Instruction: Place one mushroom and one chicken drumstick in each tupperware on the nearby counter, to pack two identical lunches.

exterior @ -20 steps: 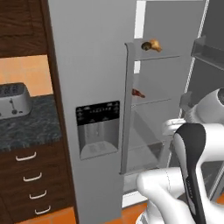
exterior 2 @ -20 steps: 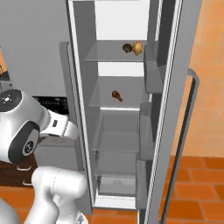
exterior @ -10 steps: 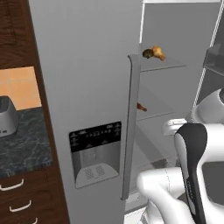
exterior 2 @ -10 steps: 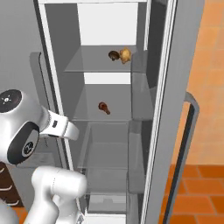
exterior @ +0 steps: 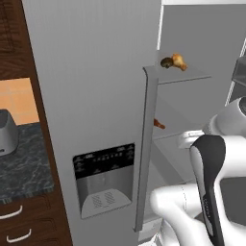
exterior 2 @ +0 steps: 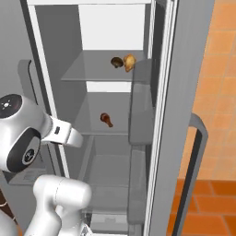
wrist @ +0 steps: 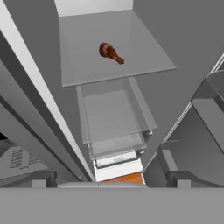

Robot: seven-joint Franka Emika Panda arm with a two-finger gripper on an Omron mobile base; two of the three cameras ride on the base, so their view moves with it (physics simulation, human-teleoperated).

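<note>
A dark brown mushroom (exterior: 166,62) (exterior 2: 116,61) lies on the upper shelf of the open fridge, right beside a golden chicken drumstick (exterior: 179,61) (exterior 2: 129,62). One shelf lower, a browner drumstick (exterior: 159,124) (exterior 2: 106,119) (wrist: 110,53) lies alone. My gripper (wrist: 111,179) is open with nothing between its fingertips (wrist: 43,177); it hangs in front of the fridge, well short of that lower drumstick. The black-grey speckled counter (exterior: 24,166) shows at the far left. The tupperware is out of view.
The shut left fridge door with its dispenser panel (exterior: 103,178) and tall handle (exterior: 144,144) stands left of the opening. The open right door (exterior 2: 184,92) bounds it on the right. Clear drawers (wrist: 114,118) sit under the shelves. A grey toaster (exterior: 6,132) stands on the counter.
The base has driven closer to the fridge, so both base views shifted: the counter and toaster slid left and the shelves grew larger. The food has not moved on its shelves.
</note>
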